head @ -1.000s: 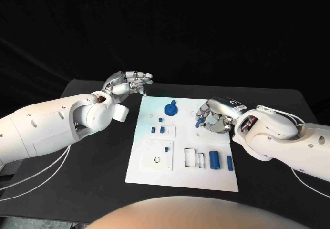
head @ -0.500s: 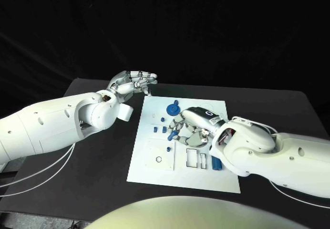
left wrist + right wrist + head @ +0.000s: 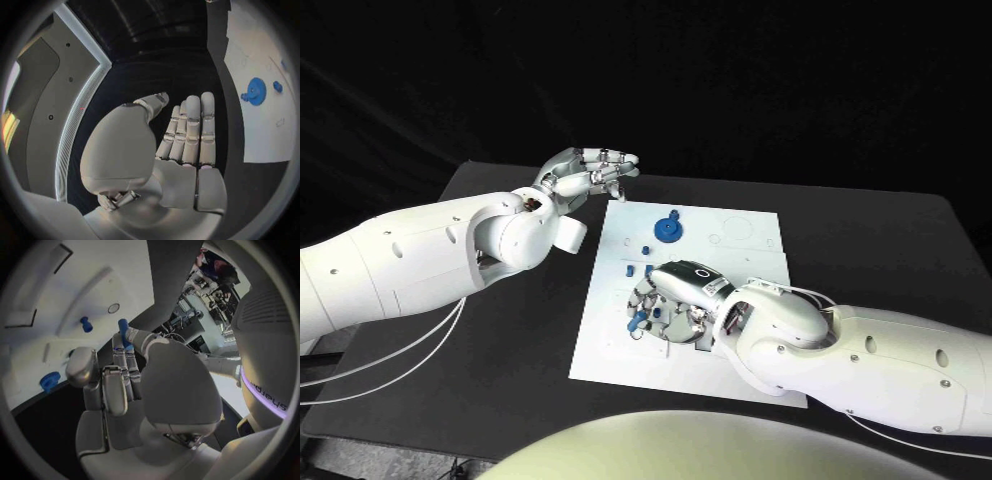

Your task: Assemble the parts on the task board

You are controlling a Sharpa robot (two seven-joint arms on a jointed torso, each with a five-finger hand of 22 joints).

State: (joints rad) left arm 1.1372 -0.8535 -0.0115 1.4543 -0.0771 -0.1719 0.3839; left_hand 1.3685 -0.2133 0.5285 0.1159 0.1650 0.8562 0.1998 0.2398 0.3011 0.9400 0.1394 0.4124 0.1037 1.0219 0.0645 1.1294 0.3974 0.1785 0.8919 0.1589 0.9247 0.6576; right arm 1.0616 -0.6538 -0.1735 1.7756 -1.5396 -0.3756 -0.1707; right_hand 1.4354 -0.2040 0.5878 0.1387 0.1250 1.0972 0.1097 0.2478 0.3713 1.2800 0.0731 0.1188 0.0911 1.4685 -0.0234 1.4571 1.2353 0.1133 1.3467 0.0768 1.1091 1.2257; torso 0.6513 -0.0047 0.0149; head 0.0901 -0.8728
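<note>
The right hand (image 3: 664,305) hovers low over the middle of the white task board (image 3: 747,240), pinching a small blue peg (image 3: 638,322) between thumb and fingertips. In the right wrist view the blue peg (image 3: 124,333) is a short, rounded cylinder with its long axis in line with the fingers, its free end pointing away from the palm toward the board's surface, near a small round hole (image 3: 113,308). A second, stubby blue peg (image 3: 85,324) stands upright in the board just beside it, and a blue gear (image 3: 50,381) sits farther along the plate. In the head view the blue gear (image 3: 668,229) lies flat at the board's far end. The left hand (image 3: 586,173) is raised beside the board's far left corner, off the plate, holding nothing; its fingers (image 3: 190,131) lie straight and close together in the left wrist view.
</note>
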